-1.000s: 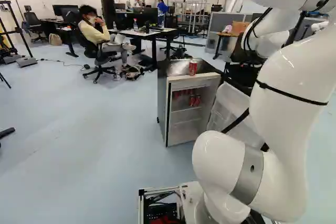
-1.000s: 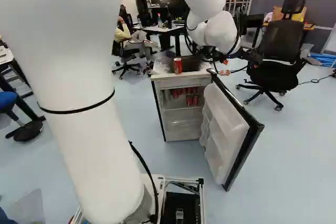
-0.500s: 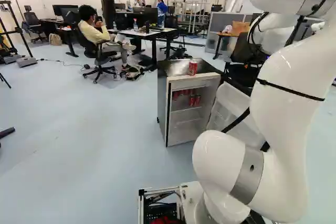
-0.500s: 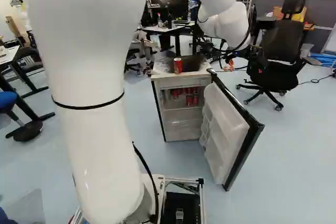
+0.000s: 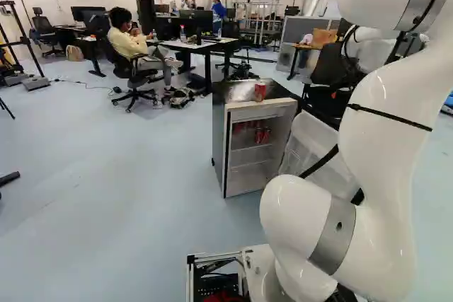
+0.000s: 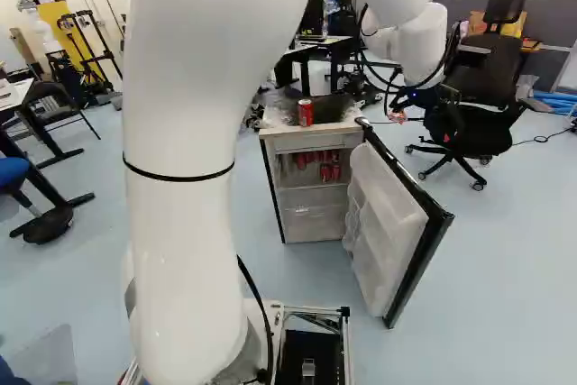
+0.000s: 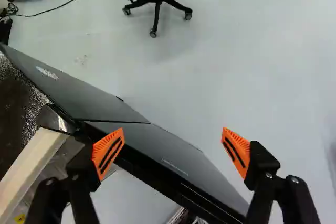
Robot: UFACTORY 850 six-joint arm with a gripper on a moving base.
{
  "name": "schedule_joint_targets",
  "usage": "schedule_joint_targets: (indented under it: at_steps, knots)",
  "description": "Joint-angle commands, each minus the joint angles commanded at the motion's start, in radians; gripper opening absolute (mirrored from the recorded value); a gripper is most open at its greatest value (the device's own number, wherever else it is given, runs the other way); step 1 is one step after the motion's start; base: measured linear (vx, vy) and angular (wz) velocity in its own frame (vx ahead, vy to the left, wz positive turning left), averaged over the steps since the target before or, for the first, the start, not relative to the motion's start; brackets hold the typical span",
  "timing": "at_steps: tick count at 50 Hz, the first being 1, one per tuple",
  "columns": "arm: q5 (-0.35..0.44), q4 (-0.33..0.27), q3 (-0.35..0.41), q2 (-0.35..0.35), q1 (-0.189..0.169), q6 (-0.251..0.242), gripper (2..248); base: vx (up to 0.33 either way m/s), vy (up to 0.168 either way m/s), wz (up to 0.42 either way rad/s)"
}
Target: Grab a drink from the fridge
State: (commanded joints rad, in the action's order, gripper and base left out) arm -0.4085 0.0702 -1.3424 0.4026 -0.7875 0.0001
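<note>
Pale floor point(image 6: 505, 268) extending around open fridge point(image 6: 315, 142), dark door edge point(image 7: 152, 178) running below wide-parted fingers point(image 7: 108, 153), red can point(image 6: 305, 113) standing on fridge top, other red cans point(image 6: 330, 171) sitting inside, office chair point(image 6: 482, 83) standing beyond door
</note>
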Motion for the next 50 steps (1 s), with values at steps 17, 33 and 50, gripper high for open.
schedule_joint_targets:
  at_steps: [17,33,50]
  knots:
    - [-0.042,0.017,-0.082,0.063,-0.027,0.000,247,0.000,0.000,0.000]
    - [-0.071,0.017,-0.151,0.116,-0.057,0.000,247,0.000,0.000,0.000]
    - [-0.144,0.017,-0.226,0.171,-0.087,0.000,247,0.000,0.000,0.000]
